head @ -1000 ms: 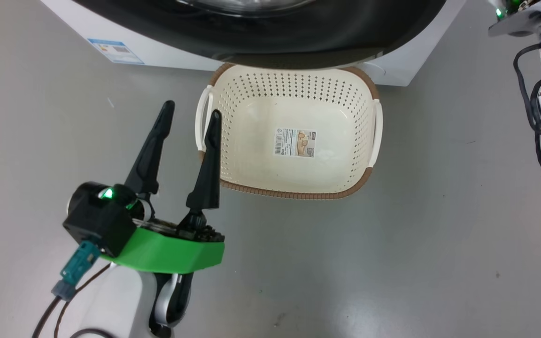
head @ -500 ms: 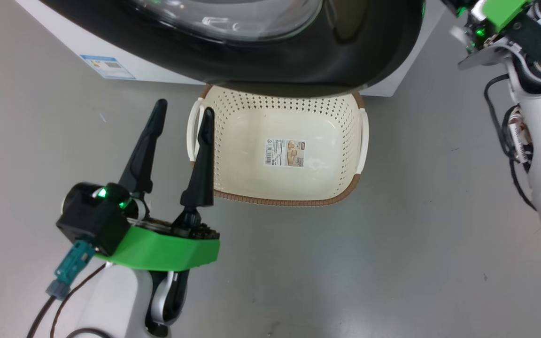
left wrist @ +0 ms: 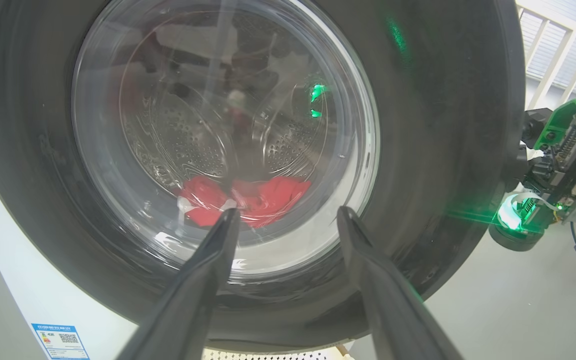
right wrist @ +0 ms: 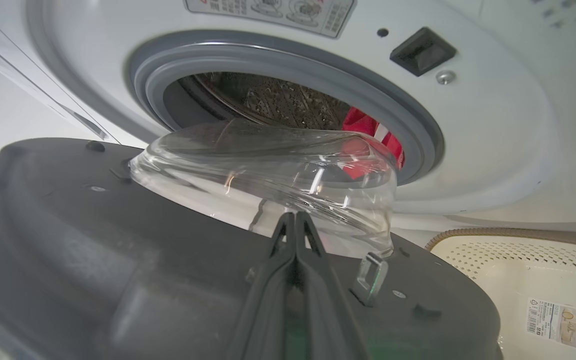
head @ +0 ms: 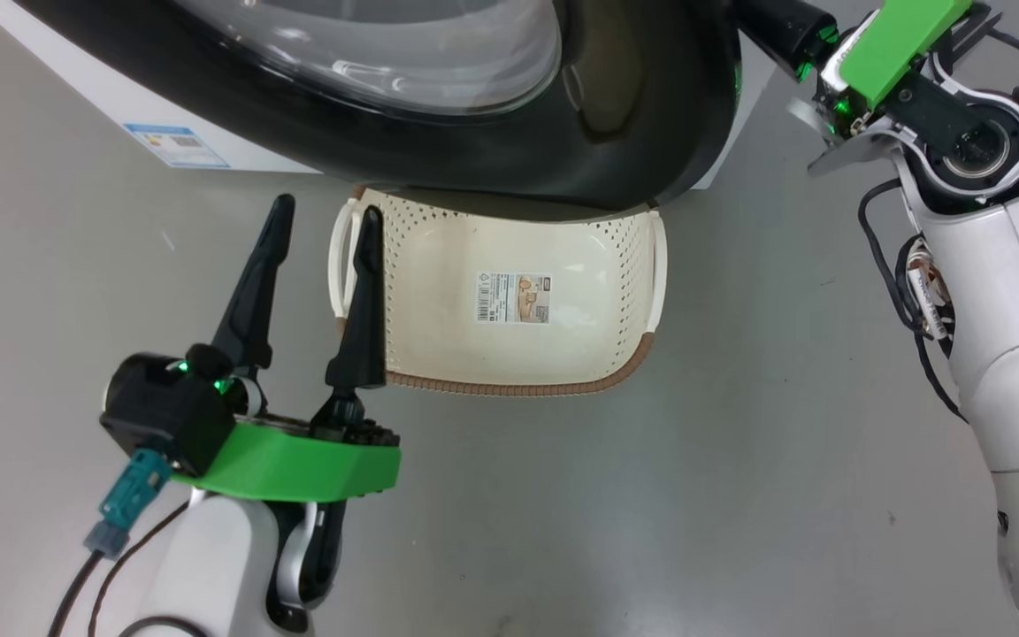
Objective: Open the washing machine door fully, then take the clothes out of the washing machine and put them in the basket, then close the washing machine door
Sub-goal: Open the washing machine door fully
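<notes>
Black fingers of the left gripper (head: 327,208) splayed, empty, pointing up beside the one basket (head: 509,387); right gripper (right wrist: 293,220) pinched shut behind the ajar washing machine door (head: 633,115) (one red clump of clothes (left wrist: 268,195) inside the drum (right wrist: 278,100)).

Smooth grey floor (head: 739,442), faintly glossy, with soft pale reflections and a few small specks (head: 892,517) scattered about. Standing on it at the far side, a white washing machine (head: 175,146), base flat on the floor, blue label low on the front. Just before it, set level on the floor, a cream basket (head: 509,387) with perforated walls, brown woven-look rim and pale side handles, a paper sticker on its bottom. Touching the machine or just clear of it: cannot tell.
</notes>
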Motion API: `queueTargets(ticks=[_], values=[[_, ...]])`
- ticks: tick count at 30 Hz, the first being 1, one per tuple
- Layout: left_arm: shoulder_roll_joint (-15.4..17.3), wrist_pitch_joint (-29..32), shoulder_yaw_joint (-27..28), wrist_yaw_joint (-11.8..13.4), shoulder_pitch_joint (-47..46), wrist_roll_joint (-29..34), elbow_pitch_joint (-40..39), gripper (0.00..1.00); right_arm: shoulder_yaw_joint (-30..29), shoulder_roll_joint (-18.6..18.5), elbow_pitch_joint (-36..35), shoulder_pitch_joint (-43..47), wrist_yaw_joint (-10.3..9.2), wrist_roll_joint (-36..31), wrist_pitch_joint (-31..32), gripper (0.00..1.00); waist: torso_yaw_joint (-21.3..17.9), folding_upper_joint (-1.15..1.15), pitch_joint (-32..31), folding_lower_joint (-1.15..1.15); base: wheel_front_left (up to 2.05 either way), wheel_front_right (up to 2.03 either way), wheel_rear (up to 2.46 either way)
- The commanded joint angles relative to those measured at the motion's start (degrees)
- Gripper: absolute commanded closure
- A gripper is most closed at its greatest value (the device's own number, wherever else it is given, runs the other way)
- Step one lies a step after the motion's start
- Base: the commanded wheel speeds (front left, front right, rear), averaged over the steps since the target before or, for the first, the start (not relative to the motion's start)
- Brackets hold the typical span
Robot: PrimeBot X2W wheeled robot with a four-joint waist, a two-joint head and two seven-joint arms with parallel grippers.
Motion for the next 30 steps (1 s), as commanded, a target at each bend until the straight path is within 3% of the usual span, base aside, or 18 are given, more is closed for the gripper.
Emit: queueTargets(ticks=[1,18,19,20,21,30], values=[[1.1,-0.3,2.0,0.5,1.0,0.4,-1.1,0.0,0.8,1.5,-1.9,1.1,0.44,0.3,0.3,1.0,-0.2,0.0,-0.2,0.0,0.0,0.0,0.0],[1.1,-0.3,4.1,-0.4,2.1,1.2,0.5,0.0,2.7,1.9,-5.3,5.1,0.44,-1.3,-2.7,1.0,-3.3,0.0,-2.7,0.0,0.0,0.0,0.0],[1.1,-0.3,4.2,-0.5,2.2,1.3,0.5,0.0,2.5,1.7,-5.7,5.2,0.44,-1.7,-3.8,0.9,-3.4,0.0,-2.8,0.0,0.0,0.0,0.0],[1.1,-0.3,4.3,-0.5,2.2,1.4,0.5,0.0,2.4,1.4,-6.3,5.3,0.44,-2.5,-5.5,0.53,-3.5,0.0,-3.0,0.0,0.0,0.0,0.0],[1.1,-0.3,4.4,-0.6,2.2,1.4,0.5,0.0,2.4,0.9,-6.9,5.4,0.44,-3.9,-7.5,0.01,-3.7,0.0,-3.0,0.0,0.0,0.0,0.0],[1.1,-0.3,5.3,-0.3,3.1,1.9,0.5,0.0,8.4,-4.9,-9.9,8.2,0.44,-23.4,-30.2,0.0,-4.8,0.0,-3.8,0.0,0.0,0.0,0.0]])
